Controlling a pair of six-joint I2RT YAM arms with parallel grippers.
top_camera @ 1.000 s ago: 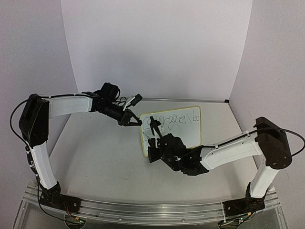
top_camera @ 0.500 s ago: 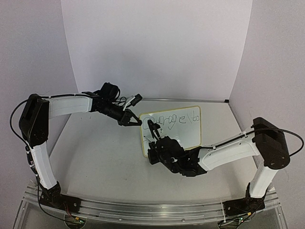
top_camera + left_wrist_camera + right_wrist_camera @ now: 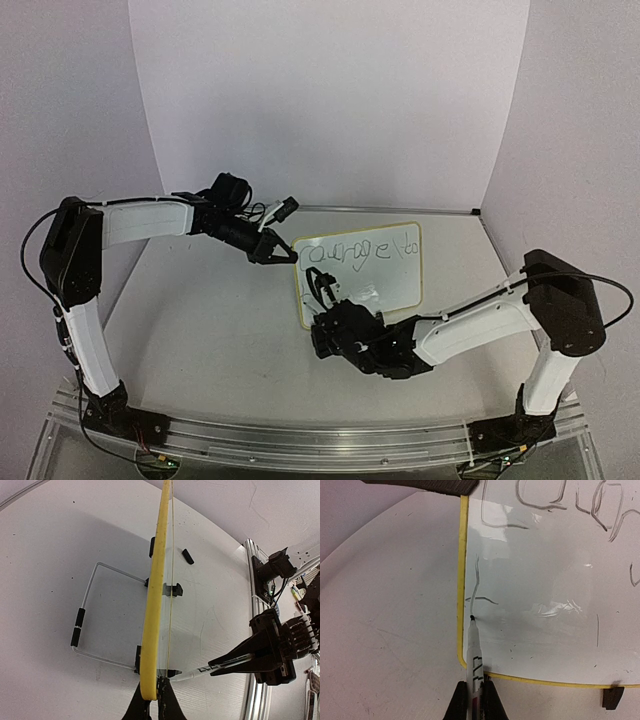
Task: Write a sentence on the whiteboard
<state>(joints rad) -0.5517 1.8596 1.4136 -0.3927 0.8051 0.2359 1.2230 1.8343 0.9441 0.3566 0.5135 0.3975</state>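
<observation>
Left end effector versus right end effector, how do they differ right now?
The left end effector is shut on the yellow rim of the whiteboard; the right end effector is shut on a marker. The left sits at the board's upper left corner, the right near its lower left, marker tip on the surface. Both are closed.

The glossy whiteboard (image 3: 395, 288), thinly rimmed in yellow, stands propped on its long edge. The sentence (image 3: 355, 252) is one cursive line along its top, plus a crossed stroke (image 3: 477, 587) beneath at left
</observation>
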